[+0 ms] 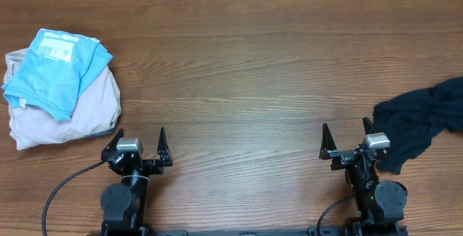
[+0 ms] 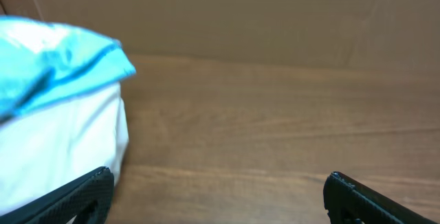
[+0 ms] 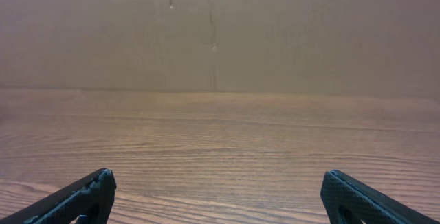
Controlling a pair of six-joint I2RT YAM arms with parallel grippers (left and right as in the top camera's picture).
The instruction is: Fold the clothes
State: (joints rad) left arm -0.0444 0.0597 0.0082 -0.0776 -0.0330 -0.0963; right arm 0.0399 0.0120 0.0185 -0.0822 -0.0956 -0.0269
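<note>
Both grippers are raised at the near edge of the wooden table (image 1: 246,62), jaws spread wide and holding nothing. The left gripper (image 1: 141,136) faces the far edge, with the folded stack just beyond its outer finger. There a light blue shirt (image 1: 58,69) lies on a beige garment (image 1: 79,116), its long axis running near to far and its printed end farthest away. The right gripper (image 1: 346,131) stands beside a crumpled dark navy garment (image 1: 419,124). That garment stretches diagonally from the gripper's outer side to the table's right edge, and I cannot tell whether it touches the gripper.
</note>
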